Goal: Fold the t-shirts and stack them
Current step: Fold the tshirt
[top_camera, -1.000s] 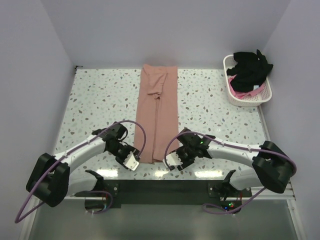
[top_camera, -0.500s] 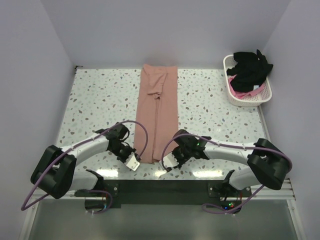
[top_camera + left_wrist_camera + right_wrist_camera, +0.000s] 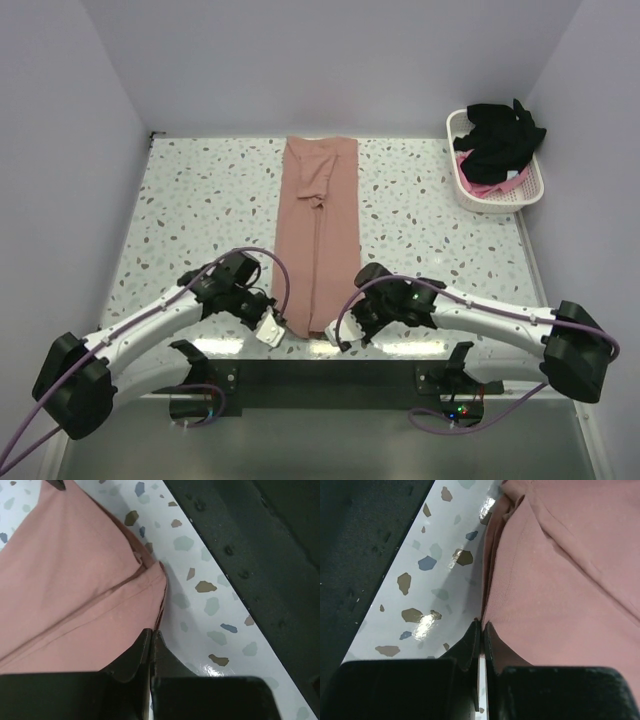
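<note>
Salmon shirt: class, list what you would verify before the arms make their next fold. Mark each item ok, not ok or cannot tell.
1. Left gripper shut on the salmon shirt at its near left corner: ok.
2. Right gripper shut on the near right corner: ok.
3. Salmon shirt lies as a straight strip running away from the arms: ok.
4. Every layer caught in each pinch: cannot tell.
5. Black shirt and pink shirt in the basket, apart from the strip: ok.
</note>
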Tool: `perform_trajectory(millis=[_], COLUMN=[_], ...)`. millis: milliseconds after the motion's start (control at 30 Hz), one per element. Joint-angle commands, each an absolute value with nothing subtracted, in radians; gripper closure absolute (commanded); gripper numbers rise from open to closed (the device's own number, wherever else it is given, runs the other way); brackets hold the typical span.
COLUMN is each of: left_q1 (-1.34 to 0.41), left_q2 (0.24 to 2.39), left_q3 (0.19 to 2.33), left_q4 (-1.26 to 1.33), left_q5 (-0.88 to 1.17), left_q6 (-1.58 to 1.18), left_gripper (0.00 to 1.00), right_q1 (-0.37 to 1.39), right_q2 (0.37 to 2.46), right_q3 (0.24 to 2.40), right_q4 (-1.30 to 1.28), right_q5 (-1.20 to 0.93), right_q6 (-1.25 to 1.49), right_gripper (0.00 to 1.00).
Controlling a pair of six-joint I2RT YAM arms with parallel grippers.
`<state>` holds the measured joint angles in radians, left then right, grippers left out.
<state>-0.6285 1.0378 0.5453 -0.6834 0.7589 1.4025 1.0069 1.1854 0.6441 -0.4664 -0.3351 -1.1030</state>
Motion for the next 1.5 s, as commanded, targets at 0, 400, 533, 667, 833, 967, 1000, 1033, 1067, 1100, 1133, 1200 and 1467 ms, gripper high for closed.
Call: perform_trajectory(millis=[0,400,533,667,833,967,1000,1033,1067,1100,1133,1200,1467], left_q1=[-0.614,-0.364,-0.318,-0.284,-0.258,-0.239,-0.232,-0.229,-0.226,-0.221,-0.219,-0.215,-0.209], left_q2=[1.028,1.394,1.544,1.660,1.796,1.893,1.931,1.951,1.971,2.008,2.026,2.077,2.164], left_q3=[0.613,0.940,1.064,1.170,1.307,1.419,1.443,1.486,1.508,1.529,1.572,1.624,1.669], left_q4=[-0.677,-0.548,-0.528,-0.517,-0.492,-0.477,-0.474,-0.468,-0.466,-0.466,-0.468,-0.469,-0.423], left_q5=[0.816,0.896,0.882,0.870,0.845,0.830,0.824,0.821,0.816,0.808,0.808,0.799,0.752], left_q6=[1.255,1.166,1.164,1.161,1.164,1.157,1.154,1.152,1.154,1.152,1.152,1.147,1.120], left_gripper=[1.00,1.00,1.00,1.00,1.00,1.00,1.00,1.00,1.00,1.00,1.00,1.00,1.00], right_q1=[0.974,0.674,0.579,0.519,0.448,0.413,0.399,0.394,0.388,0.379,0.374,0.364,0.354], right_q2=[1.166,1.400,1.507,1.627,1.773,1.909,1.930,1.953,1.969,2.006,2.022,2.064,2.161], right_q3=[0.718,0.998,1.083,1.181,1.350,1.503,1.525,1.548,1.569,1.607,1.626,1.666,1.727], right_q4=[-0.534,-0.506,-0.505,-0.495,-0.503,-0.525,-0.526,-0.529,-0.532,-0.538,-0.541,-0.549,-0.493], right_q5=[-0.388,-0.472,-0.505,-0.544,-0.574,-0.589,-0.591,-0.591,-0.591,-0.589,-0.591,-0.588,-0.555], right_q6=[-1.046,-1.086,-1.150,-1.186,-1.224,-1.250,-1.255,-1.259,-1.262,-1.267,-1.273,-1.284,-1.273], right_gripper=[1.00,1.00,1.00,1.00,1.00,1.00,1.00,1.00,1.00,1.00,1.00,1.00,1.00])
